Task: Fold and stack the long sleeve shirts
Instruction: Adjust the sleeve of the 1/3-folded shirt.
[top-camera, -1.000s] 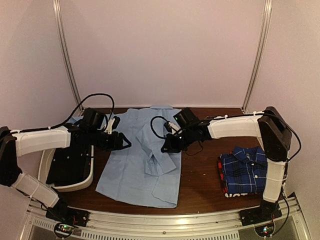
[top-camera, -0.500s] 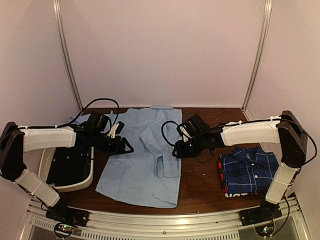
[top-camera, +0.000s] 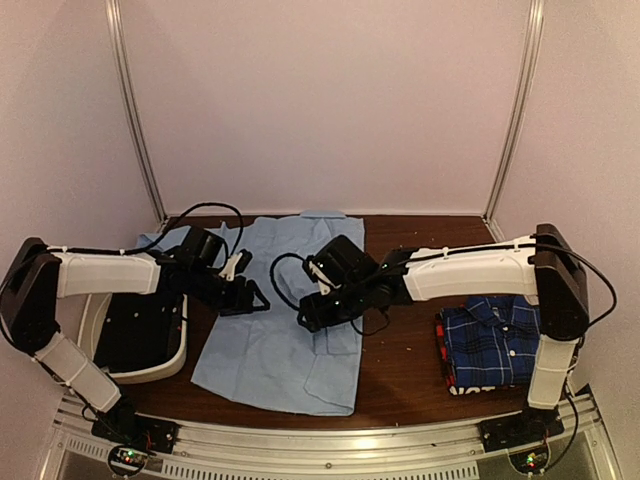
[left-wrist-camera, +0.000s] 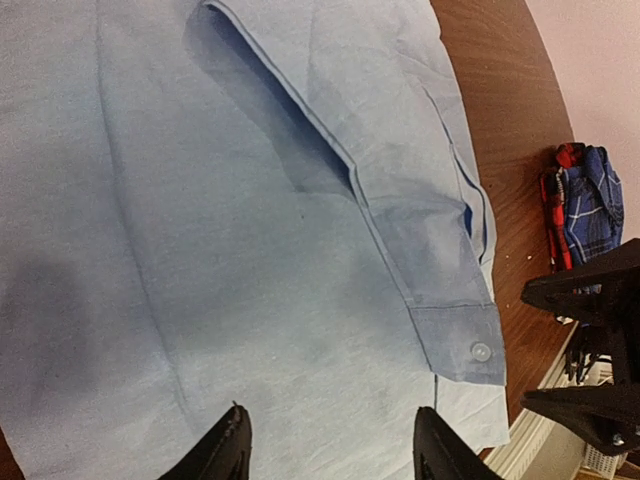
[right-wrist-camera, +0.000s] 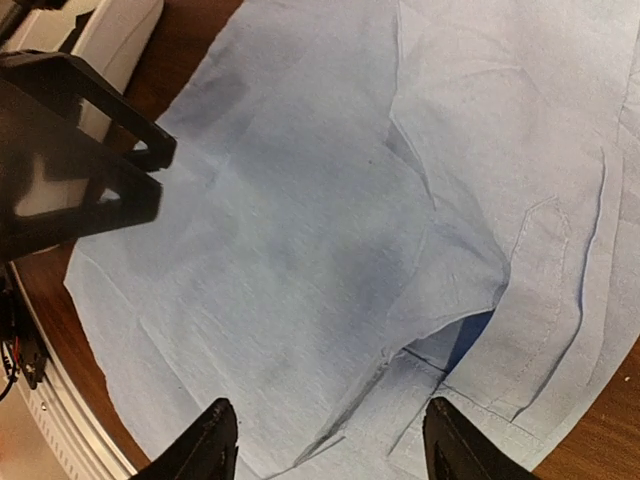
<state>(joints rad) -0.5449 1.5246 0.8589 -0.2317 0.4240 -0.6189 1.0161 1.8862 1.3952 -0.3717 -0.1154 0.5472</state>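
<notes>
— Shirts first: where do they lie?
— The light blue shirt (top-camera: 265, 335) lies spread flat in the middle of the bench (top-camera: 400, 350), with its collar toward the far side. One sleeve (left-wrist-camera: 400, 200) is folded over the body. Its cuff (left-wrist-camera: 455, 340), with a white button (left-wrist-camera: 481, 351), points toward the near side.
— And the other ones?
— The plaid shirt (top-camera: 495, 340) is folded at the right, well apart from the blue one. It lies on top of a red and black shirt (top-camera: 442, 350), of which only an edge shows.
— What about the arms?
— The left gripper (left-wrist-camera: 333, 445) is over the left part of the blue shirt, jaws apart, nothing between them. The right gripper (right-wrist-camera: 325, 445) is over the middle of the same shirt, near the folded sleeve, jaws also apart and empty. The tips do not touch the cloth. The two grippers are near each other, not touching.
— Anything else?
— A white bin (top-camera: 100, 360) with black inside stands at the left, just beside the blue shirt.
</notes>
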